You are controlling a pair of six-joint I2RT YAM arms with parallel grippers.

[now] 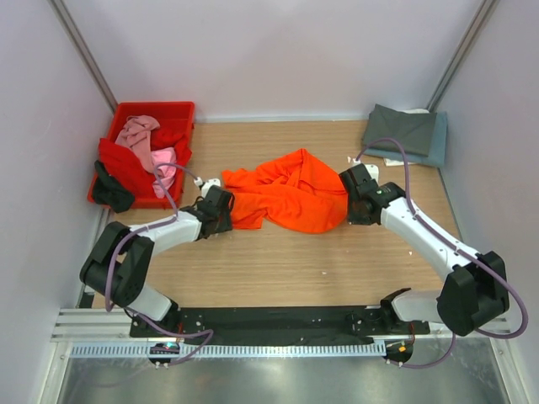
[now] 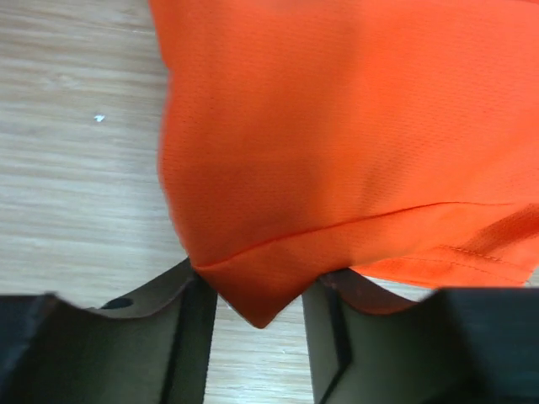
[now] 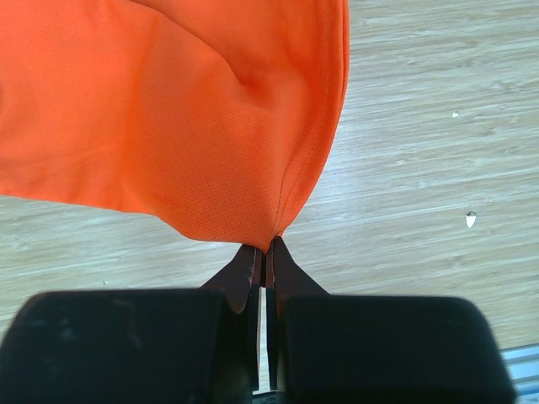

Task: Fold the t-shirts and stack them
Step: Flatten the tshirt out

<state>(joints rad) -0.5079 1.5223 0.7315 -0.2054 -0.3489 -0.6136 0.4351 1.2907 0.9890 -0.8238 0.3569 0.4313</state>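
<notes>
Top external: the orange t-shirt (image 1: 290,198) lies bunched on the table (image 1: 278,269), long axis left-right, with the left gripper (image 1: 226,204) and right gripper (image 1: 349,198) at opposite ends. Left wrist: jaws spread, cloth corner between them, seemingly unclamped. Right wrist: jaws pressed together, pinching a hem corner.

White-shelled arms (image 1: 421,231), black joints (image 1: 472,295), looping purplish cables (image 1: 407,177), perhaps dark-grey claw fingers (image 2: 189,345).

Bare tabletop (image 1: 286,261) on my near side: open passage. Orange t-shirt (image 1: 290,198) heaped across the middle, between my jaws — red crate (image 1: 156,107) blocks far left, folded grey stack (image 1: 402,130) far right.
</notes>
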